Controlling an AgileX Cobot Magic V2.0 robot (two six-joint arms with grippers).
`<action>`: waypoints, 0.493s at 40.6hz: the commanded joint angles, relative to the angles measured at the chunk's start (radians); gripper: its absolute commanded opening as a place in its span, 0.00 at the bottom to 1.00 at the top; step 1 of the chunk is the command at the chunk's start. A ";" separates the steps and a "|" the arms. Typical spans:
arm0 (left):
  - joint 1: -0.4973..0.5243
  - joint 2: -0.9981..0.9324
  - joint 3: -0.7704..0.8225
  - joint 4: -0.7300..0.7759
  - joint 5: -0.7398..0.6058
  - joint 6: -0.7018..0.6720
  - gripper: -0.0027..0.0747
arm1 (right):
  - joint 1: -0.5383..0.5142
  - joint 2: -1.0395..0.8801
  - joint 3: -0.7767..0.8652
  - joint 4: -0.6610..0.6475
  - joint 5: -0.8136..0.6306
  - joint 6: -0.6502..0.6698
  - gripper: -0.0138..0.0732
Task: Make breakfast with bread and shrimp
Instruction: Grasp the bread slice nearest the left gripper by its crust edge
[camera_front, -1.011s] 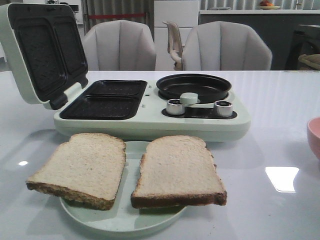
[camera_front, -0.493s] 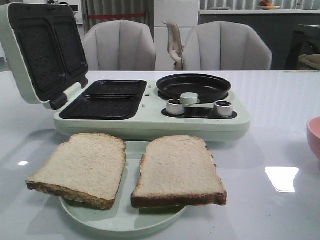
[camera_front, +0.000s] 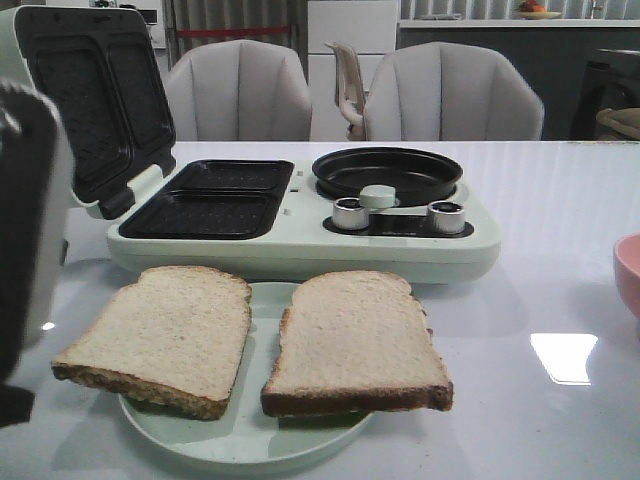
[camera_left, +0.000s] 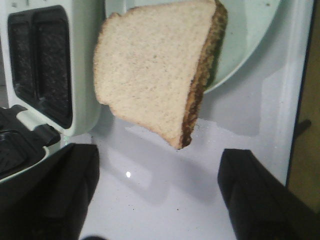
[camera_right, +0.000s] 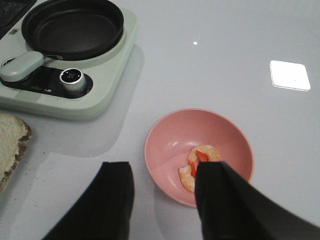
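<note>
Two bread slices lie on a pale green plate (camera_front: 250, 445) at the table's front: a left slice (camera_front: 160, 335) and a right slice (camera_front: 355, 340). The left slice also shows in the left wrist view (camera_left: 150, 75), overhanging the plate rim. My left gripper (camera_left: 157, 192) is open and empty, above the table just short of that slice; its arm shows blurred at the front view's left edge (camera_front: 25, 250). The shrimp (camera_right: 197, 162) lies in a pink bowl (camera_right: 165, 145). My right gripper (camera_right: 162, 190) is open and empty above the bowl's near rim; one finger covers part of the shrimp.
A pale green sandwich maker (camera_front: 300, 245) stands behind the plate with its lid (camera_front: 70, 100) open, two dark grill wells (camera_front: 210, 200), a round black pan (camera_front: 388, 172) and two knobs. The pink bowl's edge shows at the front view's right edge (camera_front: 630, 275). Chairs stand beyond the table.
My left arm has come into the front view at the left edge. The bread, plate and sandwich maker have not moved.
</note>
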 joint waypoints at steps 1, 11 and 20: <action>-0.006 0.061 -0.022 0.068 0.027 -0.032 0.72 | -0.006 0.006 -0.036 -0.009 -0.084 -0.007 0.64; 0.048 0.216 -0.064 0.186 0.038 -0.239 0.72 | -0.006 0.006 -0.036 -0.009 -0.084 -0.007 0.64; 0.116 0.289 -0.082 0.293 0.016 -0.253 0.72 | -0.006 0.006 -0.036 -0.009 -0.084 -0.007 0.64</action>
